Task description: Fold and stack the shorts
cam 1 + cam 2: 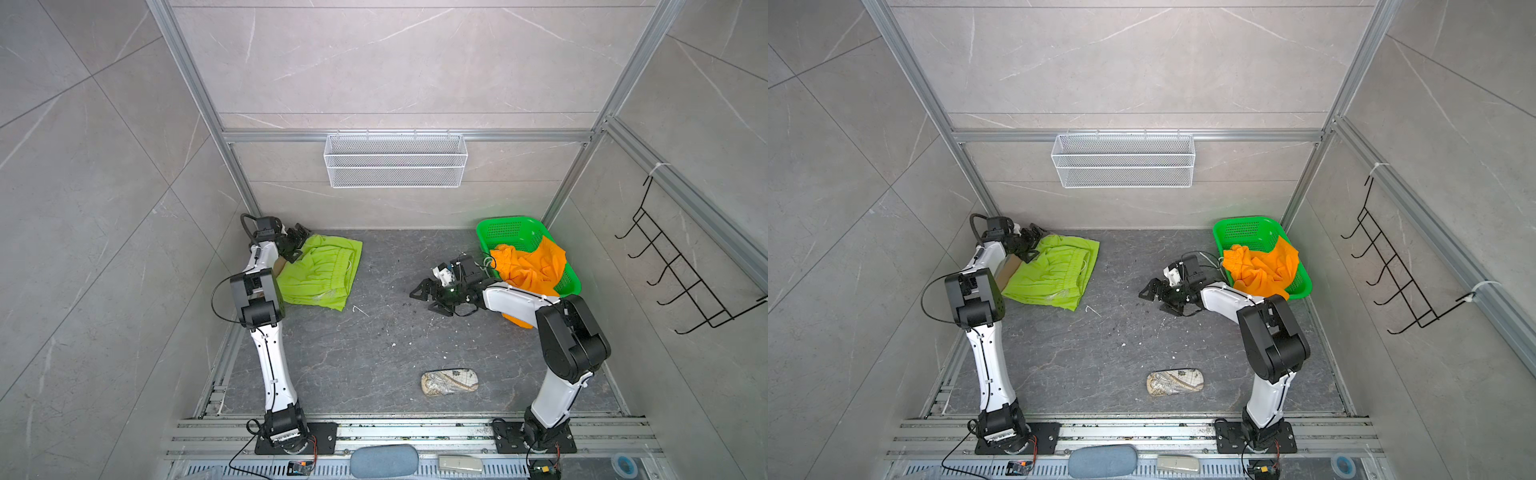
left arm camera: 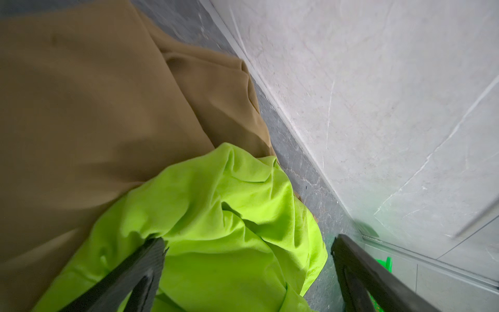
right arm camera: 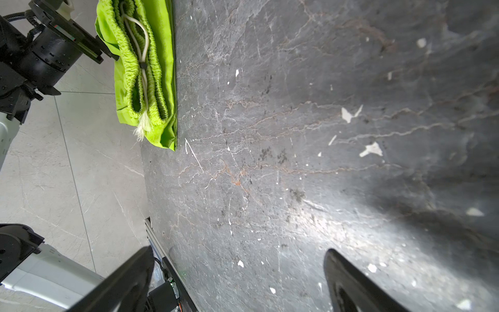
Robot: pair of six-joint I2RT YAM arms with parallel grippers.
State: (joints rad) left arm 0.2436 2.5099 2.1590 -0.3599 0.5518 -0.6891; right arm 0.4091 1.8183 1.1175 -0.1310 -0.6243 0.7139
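Lying folded at the far left of the table, the lime green shorts sit on top of the tan shorts, of which only a sliver shows in both top views. The orange shorts are bunched, unfolded, in the green basket, with one part hanging over its near rim. The left gripper hovers with jaws spread over the rumpled far corner of the lime pair, pinching nothing. The right gripper is likewise spread wide and empty above bare tabletop, just beside the basket. I judge the orange pair comes next. A grab at that loose bunch could drag the basket along or catch cloth on its rim. The left jaws, closing where they are, would lift the lime corner and undo the fold.
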